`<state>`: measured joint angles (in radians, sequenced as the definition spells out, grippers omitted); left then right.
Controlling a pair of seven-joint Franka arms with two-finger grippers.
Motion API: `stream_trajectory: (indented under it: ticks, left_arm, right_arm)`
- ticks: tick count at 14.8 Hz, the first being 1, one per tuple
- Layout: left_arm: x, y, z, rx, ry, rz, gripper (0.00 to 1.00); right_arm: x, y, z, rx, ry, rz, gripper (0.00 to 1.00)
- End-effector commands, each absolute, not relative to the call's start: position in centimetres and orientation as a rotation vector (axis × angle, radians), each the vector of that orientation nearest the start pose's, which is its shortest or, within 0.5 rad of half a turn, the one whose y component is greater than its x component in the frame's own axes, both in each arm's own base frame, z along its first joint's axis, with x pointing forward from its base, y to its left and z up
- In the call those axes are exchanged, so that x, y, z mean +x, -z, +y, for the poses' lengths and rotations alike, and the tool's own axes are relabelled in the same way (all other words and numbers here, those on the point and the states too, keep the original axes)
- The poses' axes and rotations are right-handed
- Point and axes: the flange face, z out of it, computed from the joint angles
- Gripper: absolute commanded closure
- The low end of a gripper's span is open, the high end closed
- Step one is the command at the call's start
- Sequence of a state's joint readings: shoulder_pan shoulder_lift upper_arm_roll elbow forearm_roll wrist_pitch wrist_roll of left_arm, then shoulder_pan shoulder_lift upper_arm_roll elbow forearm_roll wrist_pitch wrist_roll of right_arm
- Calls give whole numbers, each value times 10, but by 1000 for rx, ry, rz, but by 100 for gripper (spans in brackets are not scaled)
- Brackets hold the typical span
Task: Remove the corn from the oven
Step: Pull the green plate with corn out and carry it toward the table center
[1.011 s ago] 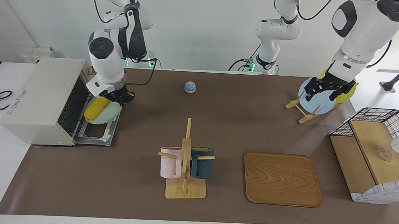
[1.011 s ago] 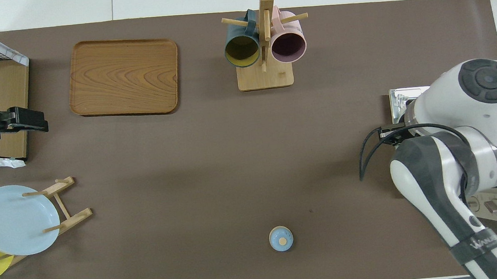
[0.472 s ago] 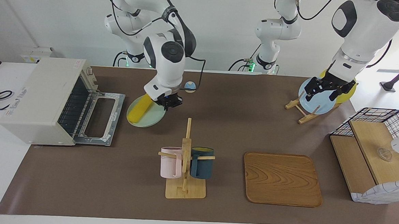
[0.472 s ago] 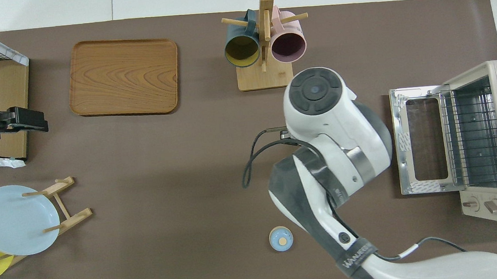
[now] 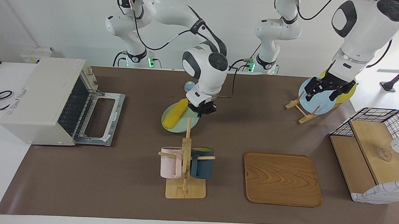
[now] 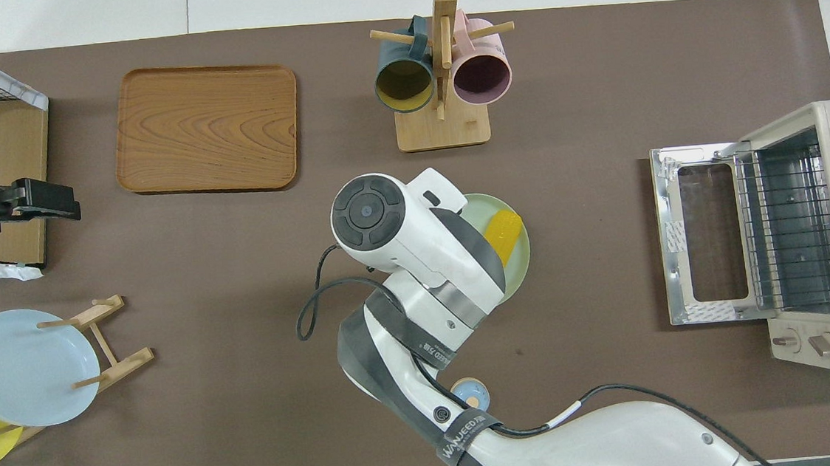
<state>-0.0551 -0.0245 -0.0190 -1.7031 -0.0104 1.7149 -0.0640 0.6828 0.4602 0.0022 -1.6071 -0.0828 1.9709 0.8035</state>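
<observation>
The right gripper (image 5: 204, 111), jaws seemingly pinching the green plate's (image 5: 167, 118) rim, is carrying the corn (image 5: 174, 113) clear of the oven (image 5: 46, 99), while the left gripper (image 5: 327, 89) is waiting, jaws spread, high up by the wooden shelf.

— What covers the table?
— A brown mat (image 5: 131, 176), and on it stand an off-white toaster oven (image 5: 43, 98) with its door down, a wooden mug rack (image 5: 185, 189), a flat wooden tray (image 5: 282, 179) and a wooden plate stand (image 5: 300, 112).
— Anything small?
— A round blue knobbed lid (image 5: 188, 87).
</observation>
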Motion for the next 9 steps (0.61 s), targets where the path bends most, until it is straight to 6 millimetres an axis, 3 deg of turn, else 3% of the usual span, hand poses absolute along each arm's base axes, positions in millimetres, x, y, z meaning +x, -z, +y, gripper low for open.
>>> stream_trajectory:
  ticks: [1,3,4,5,6,7,9]
  left_arm:
    - [552,-593,-39,-3159,66,9,0]
    - [552,-592,-38,-3159,61,4,0]
    - [552,-592,-38,-3159,64,2,0]
    - [552,-592,-38,-3159,64,2,0]
    - [552,-592,-38,-3159,61,4,0]
    - [552,-592,-38,-3159,61,4,0]
    - [552,-592,-38,-3159,61,2,0]
  right_arm:
    - [525,-338,418,-3198,-13,188,100]
    - [530,-338,415,-3139,-46,264,100]
    - [532,-339,416,-3100,-45,305,95]
    - [530,-336,418,-3072,-44,351,79]
    - [527,-334,423,-3054,-20,367,70]
    - [527,-337,427,-3042,-1,372,68]
    - [530,-351,430,-3015,49,346,47]
